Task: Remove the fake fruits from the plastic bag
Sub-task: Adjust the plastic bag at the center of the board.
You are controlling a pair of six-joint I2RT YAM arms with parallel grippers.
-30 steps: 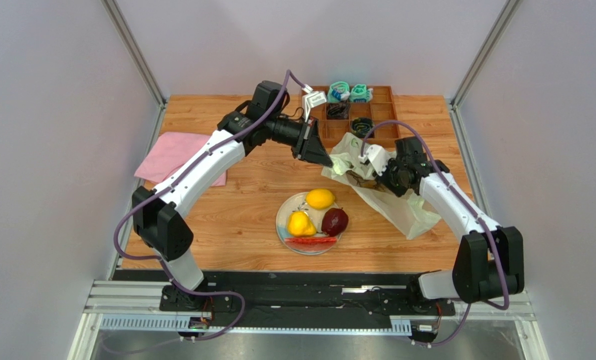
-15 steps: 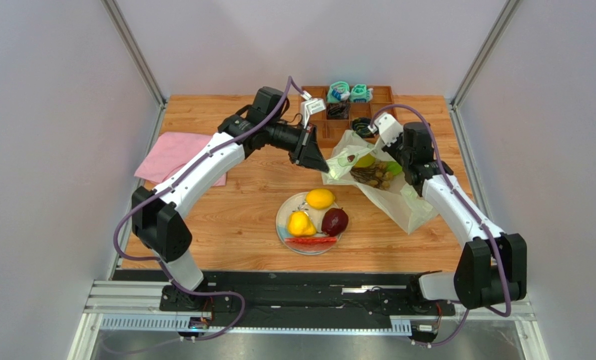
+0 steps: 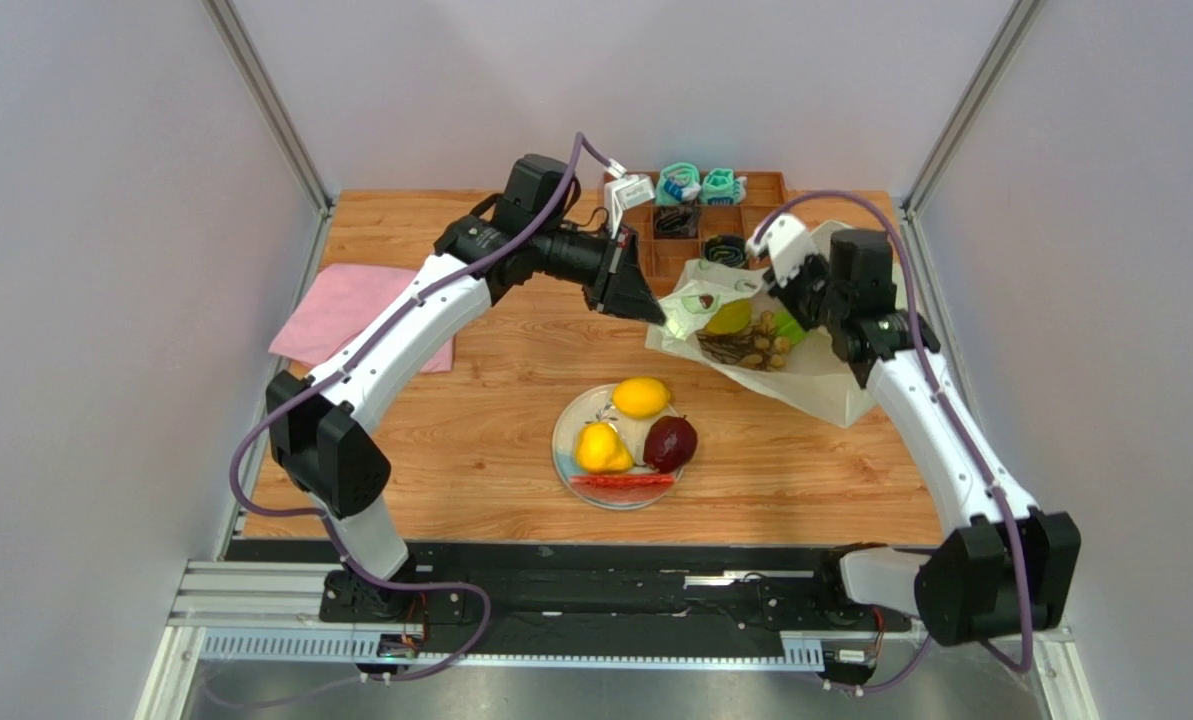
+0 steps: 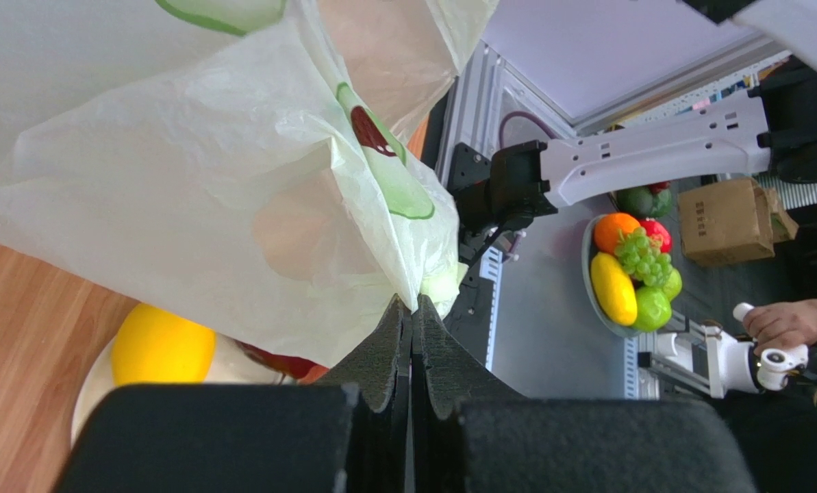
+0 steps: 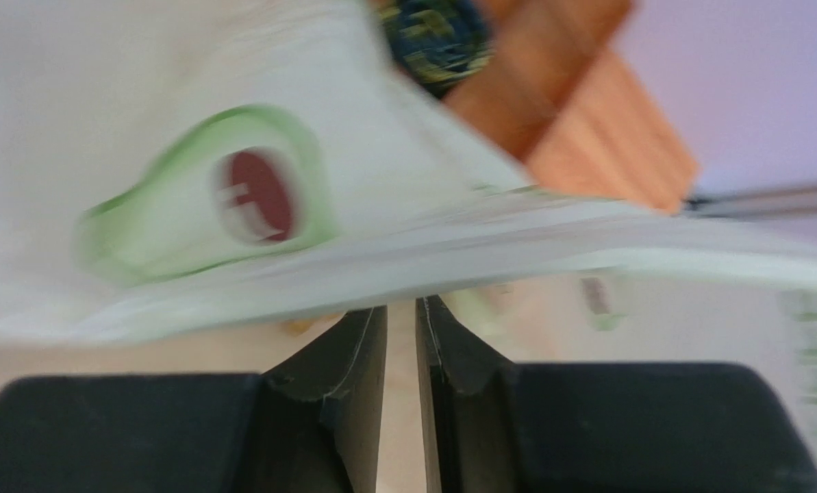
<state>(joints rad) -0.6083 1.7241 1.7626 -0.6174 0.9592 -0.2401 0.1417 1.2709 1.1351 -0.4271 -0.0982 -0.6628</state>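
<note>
Upper centre of the overhead view, a compartmented wooden tray point(image 3: 768, 195) with teal items point(image 3: 680, 183) sits just behind the plastic bag point(image 3: 816, 378). A pink cloth point(image 3: 324, 308) lies at left. A plate point(image 3: 562, 438) at centre carries four smooth fake fruits point(image 3: 641, 398), and more show through the bag's thin, crinkly, translucent film, which crowds both wrist views. The left gripper point(image 4: 414, 308) is fully closed, pinching the bag's edge. The right gripper point(image 5: 402, 306) shows a slim slit between its jaws, with film across the tips; it is too blurred to tell a grip.
</note>
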